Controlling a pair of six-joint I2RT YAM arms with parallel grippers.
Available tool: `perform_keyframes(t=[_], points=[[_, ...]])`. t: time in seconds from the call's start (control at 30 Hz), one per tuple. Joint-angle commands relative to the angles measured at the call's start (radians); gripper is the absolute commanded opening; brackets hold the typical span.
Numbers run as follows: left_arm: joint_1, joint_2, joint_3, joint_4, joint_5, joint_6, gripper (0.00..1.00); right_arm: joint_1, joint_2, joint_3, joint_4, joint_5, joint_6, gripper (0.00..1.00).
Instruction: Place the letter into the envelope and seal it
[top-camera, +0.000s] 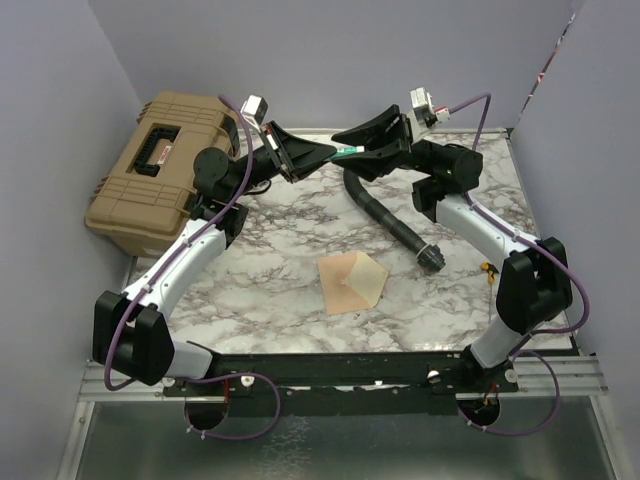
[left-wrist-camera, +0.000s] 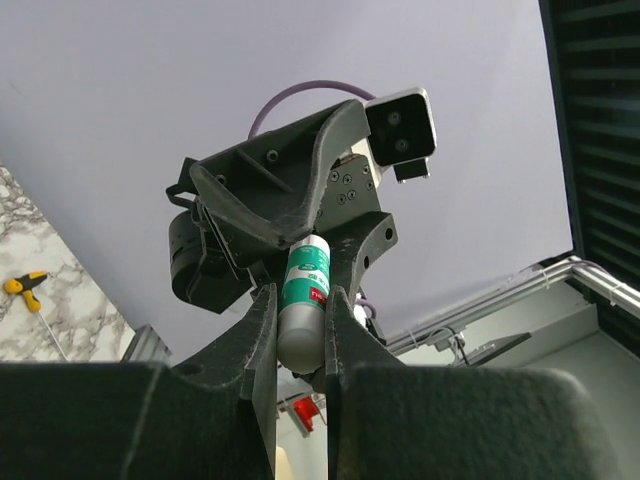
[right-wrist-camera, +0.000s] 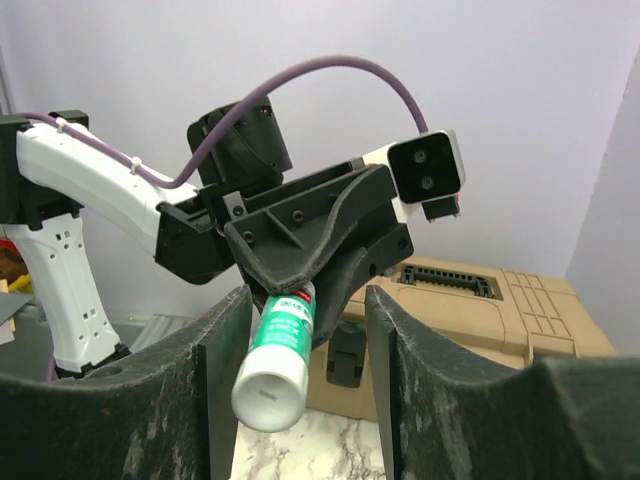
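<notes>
The envelope (top-camera: 340, 285) lies flat on the marble table (top-camera: 260, 280) at the middle front, its pointed paler flap (top-camera: 372, 280) open to the right. I see no separate letter sheet. Both arms are raised over the back of the table and meet tip to tip. My left gripper (top-camera: 325, 156) (left-wrist-camera: 300, 305) is shut on a green-and-white glue stick (top-camera: 346, 152) (left-wrist-camera: 305, 290). My right gripper (top-camera: 362, 150) (right-wrist-camera: 303, 300) is open, its fingers wide apart on either side of the stick's white end (right-wrist-camera: 272, 385).
A tan hard case (top-camera: 165, 170) (right-wrist-camera: 480, 320) stands at the back left. A black ribbed hose (top-camera: 385, 215) lies at the back right. A yellow-handled screwdriver (top-camera: 488, 270) (left-wrist-camera: 22, 285) lies near the right edge. Purple walls close in three sides.
</notes>
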Motion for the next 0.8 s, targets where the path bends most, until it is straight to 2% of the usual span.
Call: perform_keyframes(t=[0.0,0.13,0.77], points=[[-0.002,-0.006,-0.024,0.115,-0.065,-0.052,0.00,0.007,-0.012,0.013,0.048,0.038,0.010,0.49],[-0.002,-0.006,-0.024,0.154,-0.075,-0.070,0.00,0.007,-0.015,0.006,0.032,0.033,-0.005,0.46],[-0.002,0.004,-0.046,0.175,-0.081,-0.083,0.00,0.022,-0.016,0.040,-0.024,0.019,-0.040,0.51]])
